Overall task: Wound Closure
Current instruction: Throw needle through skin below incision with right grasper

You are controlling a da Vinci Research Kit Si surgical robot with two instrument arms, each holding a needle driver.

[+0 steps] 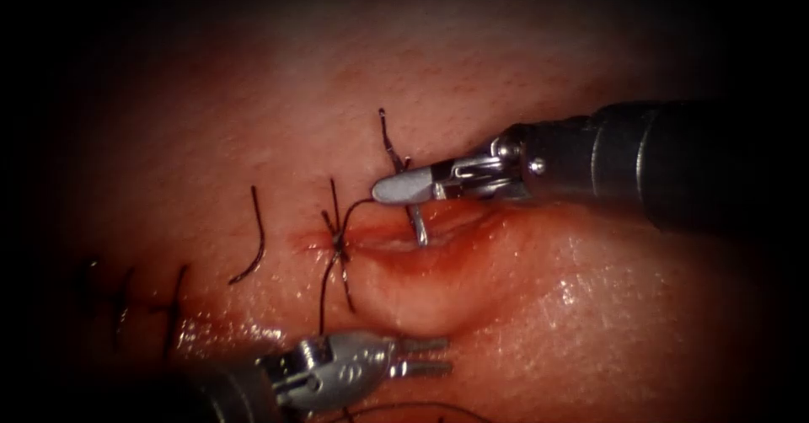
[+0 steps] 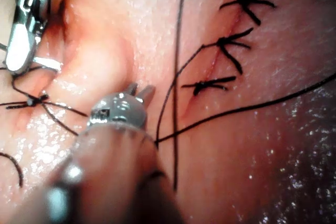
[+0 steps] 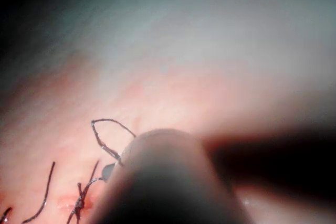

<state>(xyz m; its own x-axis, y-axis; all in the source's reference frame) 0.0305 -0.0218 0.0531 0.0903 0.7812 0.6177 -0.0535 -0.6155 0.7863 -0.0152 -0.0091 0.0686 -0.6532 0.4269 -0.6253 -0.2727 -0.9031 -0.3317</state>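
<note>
Needle (image 1: 419, 227) stands in the cut (image 1: 396, 242), gripped by the right tool (image 1: 404, 187); beside it a knotted stitch (image 1: 337, 242). Left tool (image 1: 425, 356), jaws slightly open, holds nothing below the cut.

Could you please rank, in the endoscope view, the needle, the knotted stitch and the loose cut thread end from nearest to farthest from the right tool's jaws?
From the right tool:
1. Needle, gripped in its jaws, reaching down to the cut.
2. Knotted stitch, left, on the cut.
3. Loose cut thread end, farther left.
</note>
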